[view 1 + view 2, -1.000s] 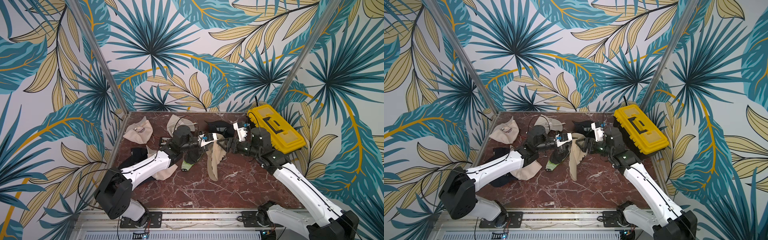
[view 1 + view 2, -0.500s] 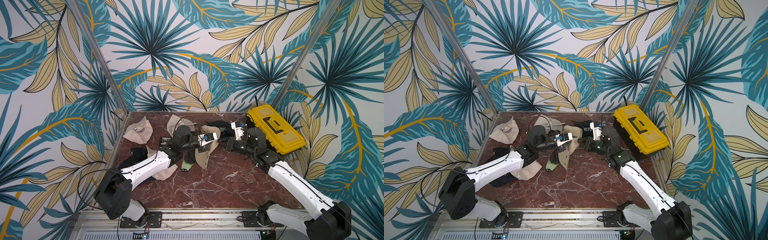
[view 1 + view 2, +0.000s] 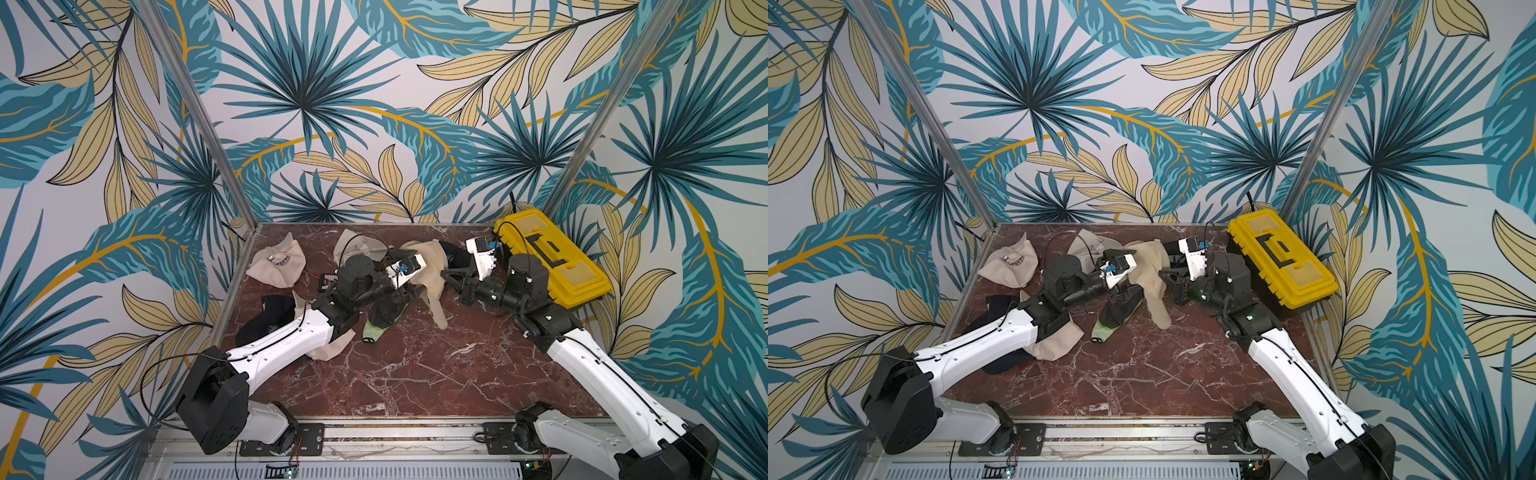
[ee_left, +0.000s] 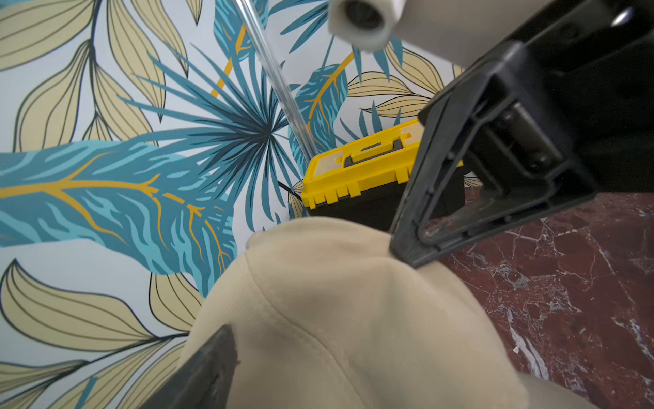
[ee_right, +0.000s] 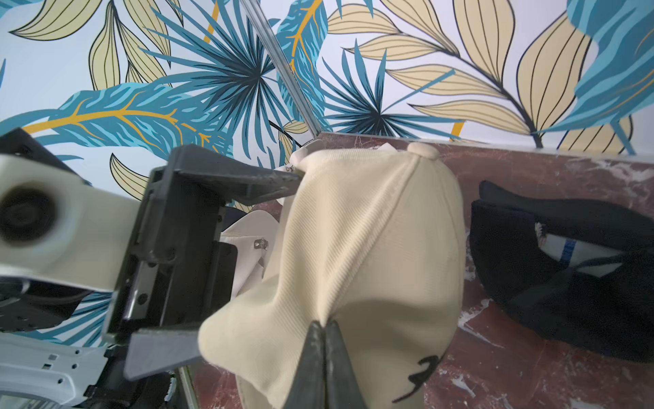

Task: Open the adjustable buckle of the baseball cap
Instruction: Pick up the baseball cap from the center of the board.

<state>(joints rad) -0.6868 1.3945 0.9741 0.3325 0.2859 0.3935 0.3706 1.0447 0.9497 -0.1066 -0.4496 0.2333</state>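
A beige baseball cap (image 3: 432, 266) (image 3: 1150, 266) hangs above the table's back middle between both arms. My right gripper (image 5: 323, 325) (image 3: 445, 276) is shut on a fold of its crown fabric (image 5: 371, 248). My left gripper (image 3: 411, 291) (image 3: 1121, 291) stands open, its fingers (image 5: 247, 180) spread wide on either side of the cap. In the left wrist view the cap (image 4: 336, 301) fills the lower middle, with one left finger (image 4: 208, 368) beside it. The held cap's buckle is hidden. A small metal clasp (image 5: 261, 243) shows on pale fabric behind it.
A yellow toolbox (image 3: 552, 257) stands at the back right. A black cap (image 5: 566, 283) lies next to the right gripper. Other caps lie around: cream with lettering (image 3: 278, 266), cream (image 3: 357, 249), black (image 3: 270, 311), green-brimmed (image 3: 382, 320), and beige (image 3: 332, 349) under the left arm.
The right gripper moved in and shut on the cap's crown. The left gripper, shut on the cap before, has opened. The cap's long hanging part has drawn up and back.
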